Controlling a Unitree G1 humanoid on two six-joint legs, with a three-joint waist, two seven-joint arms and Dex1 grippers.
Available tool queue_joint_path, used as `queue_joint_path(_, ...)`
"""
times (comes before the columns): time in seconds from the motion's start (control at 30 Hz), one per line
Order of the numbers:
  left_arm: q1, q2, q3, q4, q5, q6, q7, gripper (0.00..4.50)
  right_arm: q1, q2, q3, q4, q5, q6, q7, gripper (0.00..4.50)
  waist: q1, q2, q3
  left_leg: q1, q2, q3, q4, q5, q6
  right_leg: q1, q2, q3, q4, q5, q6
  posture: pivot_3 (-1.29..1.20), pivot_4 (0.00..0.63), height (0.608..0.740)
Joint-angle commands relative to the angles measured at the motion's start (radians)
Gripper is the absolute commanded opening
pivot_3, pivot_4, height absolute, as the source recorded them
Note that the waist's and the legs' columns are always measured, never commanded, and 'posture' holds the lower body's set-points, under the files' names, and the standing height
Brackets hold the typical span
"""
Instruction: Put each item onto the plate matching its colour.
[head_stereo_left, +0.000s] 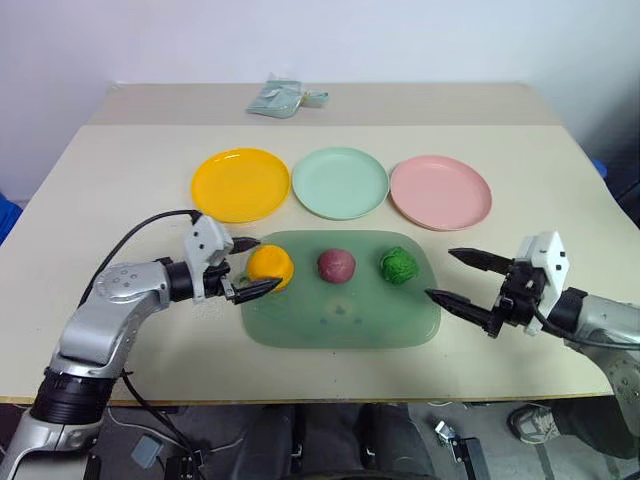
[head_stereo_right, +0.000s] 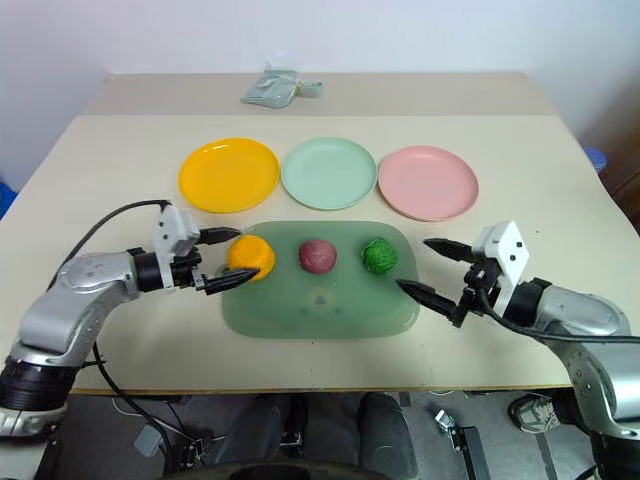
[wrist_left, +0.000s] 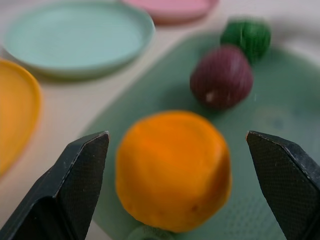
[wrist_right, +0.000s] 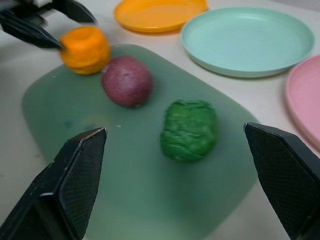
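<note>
Green tray (head_stereo_left: 300, 325), long axis crosswise

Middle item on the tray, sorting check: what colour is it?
Maroon ball; clearest in the right wrist view.

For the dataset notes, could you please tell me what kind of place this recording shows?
Probably a robot lab or test room: a plain beige table against a bare wall, three coloured plates, yellow, mint, pink, in a neat row, and loose cables on the floor.

Orange lump (head_stereo_left: 271, 266), maroon ball (head_stereo_left: 336, 265), green ball (head_stereo_left: 399, 265) on tray, three plates (head_stereo_left: 340, 182) bare
</note>
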Motion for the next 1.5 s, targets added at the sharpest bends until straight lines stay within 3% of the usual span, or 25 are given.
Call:
queue_joint_path(0.03, -0.049, -0.005, -0.032, 0.067, 0.059, -0.047, -0.014, 4.5, 0.011, 0.032, -0.01, -0.064, 0.014, -0.004, -0.051, 4.49, 0.0, 0.0, 0.0, 0.0, 0.0, 0.0, 0.0, 0.0, 0.0, 0.0, 0.0, 0.0, 0.0, 0.0, 0.0, 0.0, 0.15, 0.74)
queue_joint_path(0.17, -0.073, -0.033, -0.018, 0.109, 0.059, -0.059, -0.01, 3.38, 0.018, 0.05, 0.001, -0.085, 0.011, -0.004, -0.077, 4.5, 0.001, 0.0, 0.0, 0.0, 0.0, 0.0, 0.001, 0.0, 0.0, 0.0, 0.0, 0.0, 0.0, 0.0, 0.0, 0.0, 0.15, 0.74)
queue_joint_path(0.2, -0.074, -0.038, -0.01, 0.111, 0.056, -0.057, -0.007, 3.27, 0.02, 0.052, 0.001, -0.088, 0.011, -0.005, -0.079, 4.5, 0.001, 0.0, 0.0, 0.0, 0.0, 0.0, 0.001, 0.0, 0.0, 0.0, 0.0, 0.0, 0.0, 0.0, 0.0, 0.0, 0.15, 0.74)
queue_joint_path(0.33, -0.127, -0.102, 0.083, 0.148, 0.039, -0.054, 0.118, 3.27, 0.01, 0.053, 0.012, -0.093, 0.014, -0.007, -0.083, 4.5, 0.003, 0.0, 0.0, 0.0, 0.0, -0.001, 0.002, 0.0, 0.0, 0.0, 0.0, 0.0, 0.001, 0.0, 0.0, 0.0, 0.15, 0.74)
queue_joint_path(0.43, -0.271, -0.165, 0.157, 0.277, 0.072, -0.016, 0.316, 3.27, -0.029, 0.057, 0.039, -0.087, 0.012, -0.009, -0.087, 4.5, 0.007, -0.003, 0.001, -0.001, 0.0, -0.002, 0.004, 0.0, 0.001, 0.001, 0.0, -0.001, 0.002, 0.0, 0.001, 0.0, 0.15, 0.74)
queue_joint_path(0.57, -0.451, -0.186, 0.134, 0.558, 0.197, -0.045, 0.485, 3.27, -0.112, 0.074, 0.104, -0.073, 0.013, 0.014, -0.108, 4.5, 0.001, -0.005, 0.001, -0.001, -0.001, -0.002, 0.004, 0.0, 0.001, 0.001, 0.001, -0.001, 0.003, 0.0, 0.001, 0.0, 0.15, 0.74)
queue_joint_path(0.73, -0.591, -0.224, 0.106, 0.846, 0.265, -0.155, 0.504, 3.27, -0.204, 0.111, 0.204, -0.057, -0.023, 0.038, -0.155, 4.5, 0.0, -0.006, 0.002, -0.001, -0.001, -0.001, 0.003, 0.0, 0.001, 0.0, 0.001, -0.001, 0.005, -0.001, 0.002, 0.0, 0.15, 0.74)
queue_joint_path(0.8, -0.617, -0.23, 0.097, 0.916, 0.28, -0.19, 0.489, 4.27, -0.24, 0.14, 0.248, -0.054, -0.048, 0.033, -0.18, 4.5, 0.0, -0.006, 0.002, -0.002, -0.001, -0.001, 0.004, 0.0, 0.001, 0.0, 0.001, -0.002, 0.005, -0.001, 0.002, 0.0, 0.15, 0.74)
queue_joint_path(0.93, -0.645, -0.218, 0.102, 0.97, 0.303, -0.265, 0.484, 4.43, -0.278, 0.17, 0.338, -0.063, -0.118, 0.038, -0.218, 4.5, 0.0, -0.007, 0.002, -0.002, -0.001, -0.001, 0.004, 0.0, 0.001, 0.0, 0.001, -0.002, 0.005, -0.001, 0.002, 0.0, 0.15, 0.74)
queue_joint_path(1.03, -0.627, -0.198, 0.14, 0.919, 0.275, -0.322, 0.456, 4.43, -0.295, 0.18, 0.394, -0.064, -0.167, 0.038, -0.238, 4.5, -0.001, -0.007, 0.002, -0.002, -0.001, -0.001, 0.004, 0.0, 0.001, 0.0, 0.001, -0.002, 0.005, -0.001, 0.002, 0.0, 0.15, 0.74)
queue_joint_path(1.13, -0.537, -0.169, 0.189, 0.74, 0.204, -0.361, 0.37, 4.43, -0.336, 0.191, 0.469, -0.014, -0.254, 0.037, -0.267, 4.5, -0.006, -0.007, 0.002, -0.002, -0.001, -0.001, 0.004, 0.0, 0.001, -0.001, 0.001, -0.002, 0.005, -0.001, 0.002, 0.0, 0.15, 0.74)
queue_joint_path(1.23, -0.303, -0.107, 0.169, 0.36, 0.047, -0.275, 0.123, 4.43, -0.364, 0.206, 0.533, 0.048, -0.317, 0.015, -0.261, 4.5, -0.021, -0.006, 0.002, -0.002, 0.0, 0.0, 0.003, 0.0, 0.001, -0.002, 0.0, -0.001, 0.005, -0.001, 0.002, 0.0, 0.15, 0.74)
queue_joint_path(1.33, -0.106, -0.041, 0.128, 0.083, -0.055, -0.169, -0.008, 4.43, -0.403, 0.246, 0.551, 0.106, -0.344, 0.034, -0.281, 4.5, -0.026, -0.006, 0.002, -0.002, 0.0, 0.0, 0.002, 0.0, 0.0, -0.002, 0.0, -0.001, 0.005, -0.001, 0.002, 0.0, 0.15, 0.74)
queue_joint_path(1.5, 0.081, 0.009, 0.083, -0.13, -0.09, -0.046, -0.035, 4.43, -0.449, 0.293, 0.586, 0.194, -0.387, 0.039, -0.276, 4.5, -0.015, -0.006, 0.002, -0.002, 0.0, -0.002, 0.004, 0.0, 0.0, 0.0, 0.0, -0.002, 0.003, -0.001, 0.002, 0.0, 0.15, 0.74)
